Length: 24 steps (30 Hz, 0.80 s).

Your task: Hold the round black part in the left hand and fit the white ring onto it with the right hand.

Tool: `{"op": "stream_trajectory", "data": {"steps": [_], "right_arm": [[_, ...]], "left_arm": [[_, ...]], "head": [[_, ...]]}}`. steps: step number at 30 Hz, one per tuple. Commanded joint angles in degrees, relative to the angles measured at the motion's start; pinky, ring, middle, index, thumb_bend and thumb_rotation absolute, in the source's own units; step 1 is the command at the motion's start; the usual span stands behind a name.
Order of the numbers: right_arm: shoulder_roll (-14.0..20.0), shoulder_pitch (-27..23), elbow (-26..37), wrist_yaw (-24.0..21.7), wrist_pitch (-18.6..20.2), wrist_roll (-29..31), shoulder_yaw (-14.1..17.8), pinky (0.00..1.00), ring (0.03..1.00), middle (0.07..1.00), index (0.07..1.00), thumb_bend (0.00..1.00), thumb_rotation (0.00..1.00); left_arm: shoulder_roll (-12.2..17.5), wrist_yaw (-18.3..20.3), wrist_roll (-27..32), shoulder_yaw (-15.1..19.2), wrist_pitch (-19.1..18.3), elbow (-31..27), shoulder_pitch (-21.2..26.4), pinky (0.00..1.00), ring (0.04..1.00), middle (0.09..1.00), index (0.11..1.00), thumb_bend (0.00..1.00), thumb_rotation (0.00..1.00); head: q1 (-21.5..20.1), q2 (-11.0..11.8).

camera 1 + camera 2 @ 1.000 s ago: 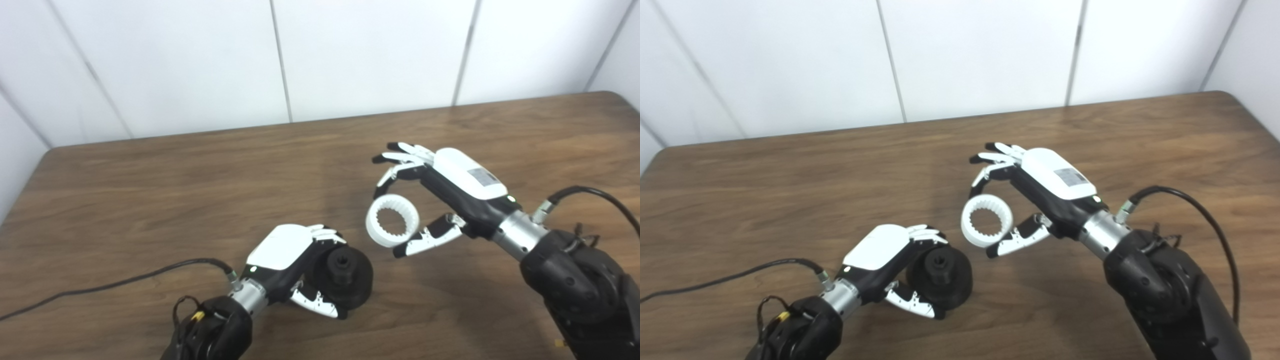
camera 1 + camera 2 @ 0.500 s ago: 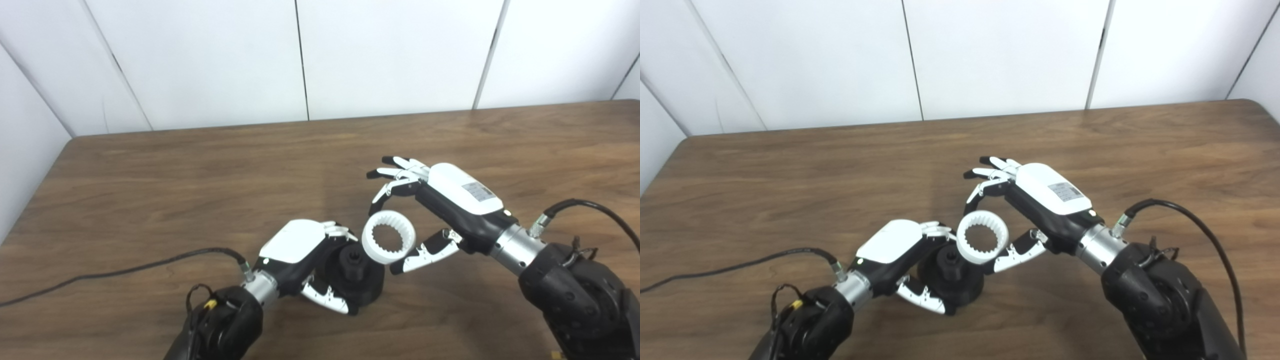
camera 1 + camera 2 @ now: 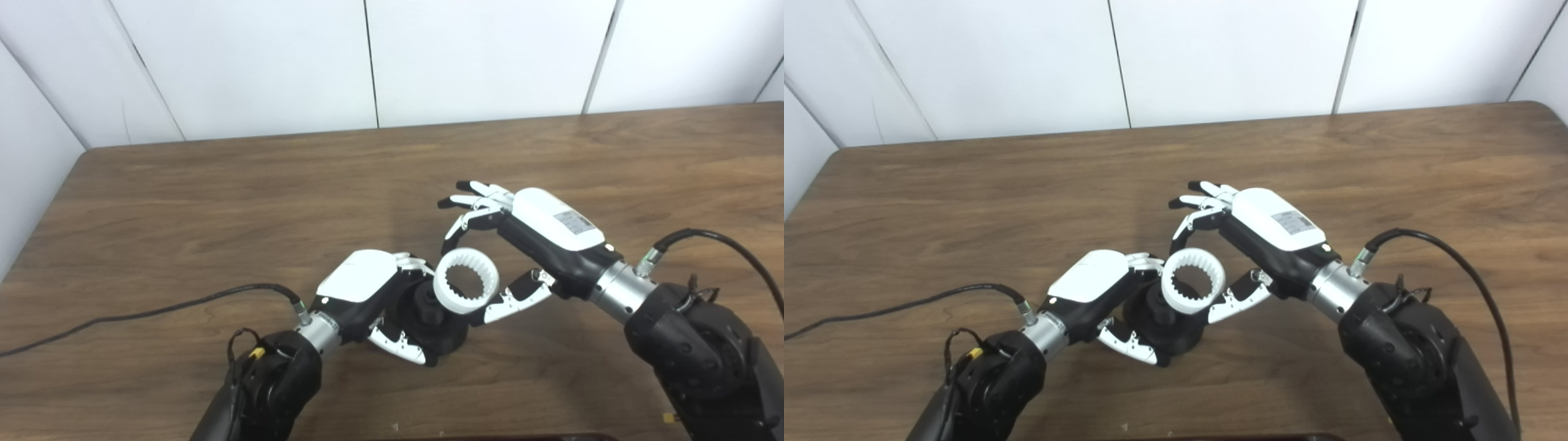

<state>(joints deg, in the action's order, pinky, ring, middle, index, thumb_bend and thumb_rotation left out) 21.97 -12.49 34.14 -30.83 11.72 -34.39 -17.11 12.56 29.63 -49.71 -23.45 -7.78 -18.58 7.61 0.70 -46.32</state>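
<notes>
Not much clutter here. The wooden surface [image 3: 184,184] is mostly bare around the action, with a thin black cable [image 3: 141,315] snaking in from the left edge to the left wrist and another black cable [image 3: 723,245] looping off the right wrist. White wall panels [image 3: 478,55] sit behind the far edge. Nothing stands between the two parts except the robot's own fingers.

The left robot hand [image 3: 367,294] is wrapped around the round black part [image 3: 435,318], which rests on the surface near the front middle; fingers curl over its back and the thumb sits along its front lower edge, so it's clamped on it. The part's raised hub faces up.

The right robot hand [image 3: 520,245] pinches the white ring [image 3: 467,289], toothed on the inside, between a curled finger on top and the thumb underneath, with the other fingers fanned out and touching nothing. The ring is held tilted, its opening facing the cameras, and it overlaps the upper right of the black part. Can't tell if they're actually touching.

Compared to a second ago, when the ring was held well apart to the right of the black part, the gap has closed. The camera also shifted, so the whole scene sits differently.
</notes>
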Motion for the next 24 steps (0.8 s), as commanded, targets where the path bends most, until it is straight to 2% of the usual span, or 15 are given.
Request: {"op": "stream_trajectory", "data": {"steps": [1, 24], "right_arm": [[-0.6, -1.9, 1.2, 0.4, -1.7, 0.1, 0.1, 0.97, 0.975, 0.887, 0.494, 0.52, 0.17], [-3.2, -2.4, -2.7, 1.1, -2.3, -0.8, -1.0, 0.98, 0.977, 0.893, 0.494, 0.52, 0.16]], "left_arm": [[0.2, -0.9, 0.1, 0.4, 0.6, -1.6, 2.1, 0.86, 0.911, 0.864, 0.715, 0.83, 0.35], [0.0, -0.5, -0.6, 0.0, 0.4, -2.3, 1.8, 0.87, 0.912, 0.865, 0.726, 0.82, 0.36]], "head": [[0.1, -0.1], [0.4, 1.0]]}}
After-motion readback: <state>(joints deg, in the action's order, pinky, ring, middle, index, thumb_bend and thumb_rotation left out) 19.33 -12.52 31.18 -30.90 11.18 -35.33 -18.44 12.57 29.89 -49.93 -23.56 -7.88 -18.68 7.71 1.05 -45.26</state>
